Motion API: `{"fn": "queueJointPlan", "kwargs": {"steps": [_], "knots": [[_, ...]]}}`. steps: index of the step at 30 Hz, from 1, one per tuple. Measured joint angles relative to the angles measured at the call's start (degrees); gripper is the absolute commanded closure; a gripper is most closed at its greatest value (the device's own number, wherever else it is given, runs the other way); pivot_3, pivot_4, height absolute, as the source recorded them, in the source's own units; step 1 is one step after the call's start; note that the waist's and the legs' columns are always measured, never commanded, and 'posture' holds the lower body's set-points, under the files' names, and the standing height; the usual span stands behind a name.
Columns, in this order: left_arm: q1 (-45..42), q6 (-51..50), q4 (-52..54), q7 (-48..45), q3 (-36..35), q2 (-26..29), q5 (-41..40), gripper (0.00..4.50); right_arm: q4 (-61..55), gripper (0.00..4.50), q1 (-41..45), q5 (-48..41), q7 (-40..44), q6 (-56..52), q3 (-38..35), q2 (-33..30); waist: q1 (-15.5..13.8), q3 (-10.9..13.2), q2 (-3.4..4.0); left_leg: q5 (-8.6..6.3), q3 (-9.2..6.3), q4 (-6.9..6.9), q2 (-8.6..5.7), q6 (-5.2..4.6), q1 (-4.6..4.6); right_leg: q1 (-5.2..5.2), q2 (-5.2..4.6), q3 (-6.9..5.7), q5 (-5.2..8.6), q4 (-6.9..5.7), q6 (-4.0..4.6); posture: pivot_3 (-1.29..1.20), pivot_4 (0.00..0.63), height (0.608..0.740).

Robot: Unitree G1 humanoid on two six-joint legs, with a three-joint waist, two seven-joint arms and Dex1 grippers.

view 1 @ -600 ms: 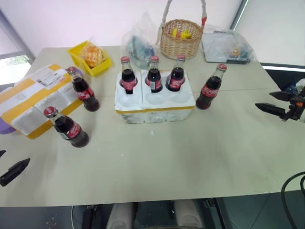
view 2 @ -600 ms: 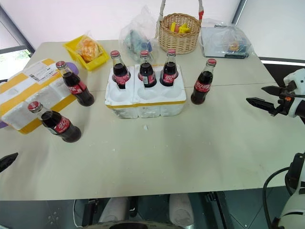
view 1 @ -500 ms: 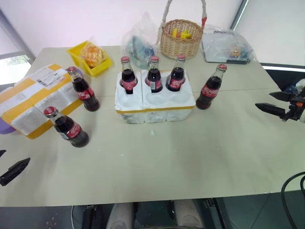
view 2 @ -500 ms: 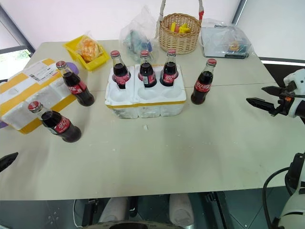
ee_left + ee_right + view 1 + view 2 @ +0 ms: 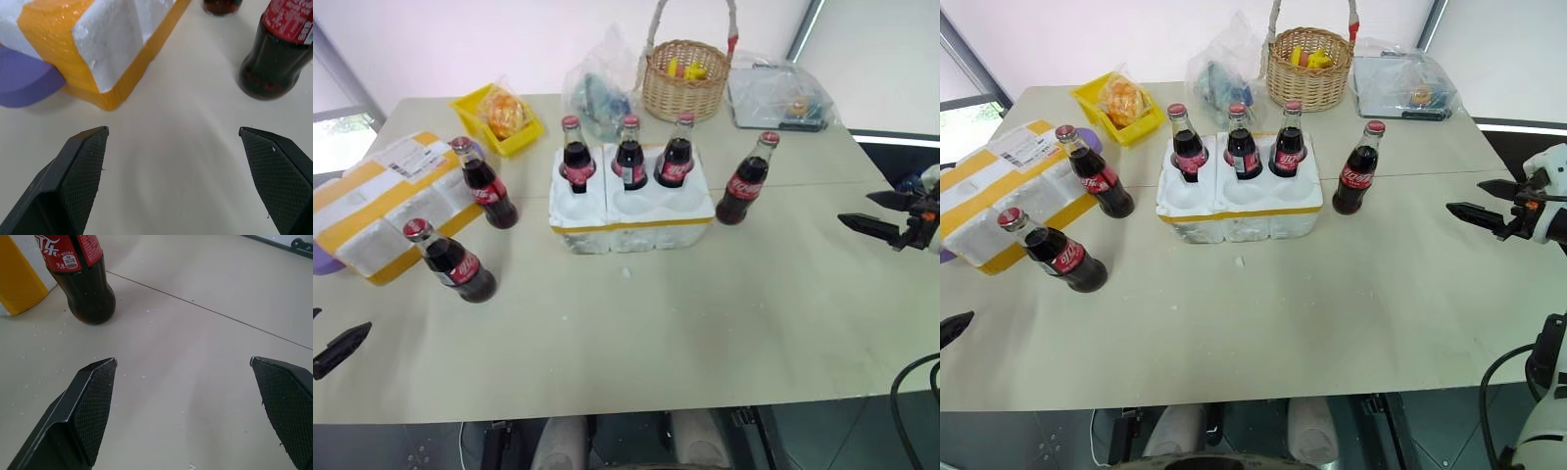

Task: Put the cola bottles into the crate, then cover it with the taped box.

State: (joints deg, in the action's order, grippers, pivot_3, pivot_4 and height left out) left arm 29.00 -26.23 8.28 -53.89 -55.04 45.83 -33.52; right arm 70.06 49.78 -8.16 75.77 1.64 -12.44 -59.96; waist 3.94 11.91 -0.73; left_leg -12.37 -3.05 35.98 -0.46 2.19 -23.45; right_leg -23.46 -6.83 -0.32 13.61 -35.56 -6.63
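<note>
Three cola bottles (image 5: 629, 154) in my crate (image 5: 631, 208), three beside it on the worktop (image 5: 705, 313), left tool (image 5: 181, 181) and right tool (image 5: 190, 406) both spread wide, empty

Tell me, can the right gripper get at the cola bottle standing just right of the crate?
Probably yes. The right gripper is open, and only bare table lies between it and that cola bottle, which stands apart from the crate.
</note>
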Motion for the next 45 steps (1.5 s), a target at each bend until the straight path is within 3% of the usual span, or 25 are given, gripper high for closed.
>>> {"fn": "queueJointPlan", "kwargs": {"steps": [4,9,11,18,21,26,36,45], "knots": [[0.1,-1.5,3.4,-1.6,0.1,0.6,-1.3,0.04,-0.1,0.0,0.2,-0.1,2.3,-0.5,0.0,-0.1,0.0,0.0,0.0,0.0,0.03,0.0,0.0,0.0,0.0,0.01,0.0,0.02,0.0,0.01,0.0,0.0,0.15,0.737],[-1.2,-4.5,8.2,-3.4,2.1,1.8,-3.6,0.04,-6.2,0.0,0.3,-2.3,11.5,-5.5,0.1,-1.7,0.0,0.0,0.1,0.0,0.04,0.01,0.02,0.0,0.03,0.01,0.02,0.05,0.0,-0.03,0.0,0.0,0.15,0.737],[-2.6,-5.1,9.2,-3.6,4.2,2.5,-4.0,0.04,-13.6,0.0,-2.0,-5.3,14.6,-9.9,0.7,-2.8,0.0,0.0,0.1,0.0,0.03,0.0,0.05,0.0,0.05,0.0,0.05,0.05,0.0,-0.06,-0.01,0.0,0.15,0.737],[-9.4,-5.7,9.8,-3.4,13.3,3.3,-3.9,0.04,-47.4,0.0,-25.5,-24.1,16.5,-28.2,-0.2,-7.5,-1.5,0.0,0.11,0.0,0.04,0.16,0.09,-0.01,0.08,-0.01,0.1,0.08,0.01,-0.29,0.0,0.0,0.15,0.737],[-13.1,-4.6,7.1,-3.2,16.8,3.4,-2.4,0.04,-61.4,0.0,-33.2,-30.2,15.9,-35.7,-6.2,-7.6,-1.7,0.0,0.16,0.0,0.05,0.21,0.12,-0.01,0.09,-0.03,0.12,0.09,0.01,-0.37,0.0,0.0,0.15,0.737],[-17.0,-3.5,4.3,-3.0,20.5,3.4,-0.9,0.04,-75.3,0.0,-38.3,-36.4,12.4,-42.7,-12.0,-7.0,-1.9,-0.1,0.06,0.0,0.06,0.2,0.13,0.0,0.07,-0.04,0.12,0.09,0.01,-0.33,0.0,0.0,0.15,0.737],[-28.9,-1.7,-1.7,-0.5,29.7,0.4,1.1,0.04,-81.3,0.0,-39.4,-41.4,7.3,-46.7,-15.0,-5.6,-3.6,-0.1,0.01,0.0,0.07,0.21,0.12,-0.01,-0.01,-0.04,0.13,0.09,0.0,-0.25,-0.01,0.0,0.15,0.737],[-32.7,-0.9,-3.6,1.5,33.1,-1.8,1.9,0.04,-83.4,0.0,-40.3,-44.6,5.1,-48.7,-17.5,-5.5,-3.3,-0.1,-0.03,0.0,0.07,0.19,0.13,-0.02,0.02,-0.04,0.16,0.09,-0.01,-0.25,-0.01,0.0,0.15,0.737]]}}
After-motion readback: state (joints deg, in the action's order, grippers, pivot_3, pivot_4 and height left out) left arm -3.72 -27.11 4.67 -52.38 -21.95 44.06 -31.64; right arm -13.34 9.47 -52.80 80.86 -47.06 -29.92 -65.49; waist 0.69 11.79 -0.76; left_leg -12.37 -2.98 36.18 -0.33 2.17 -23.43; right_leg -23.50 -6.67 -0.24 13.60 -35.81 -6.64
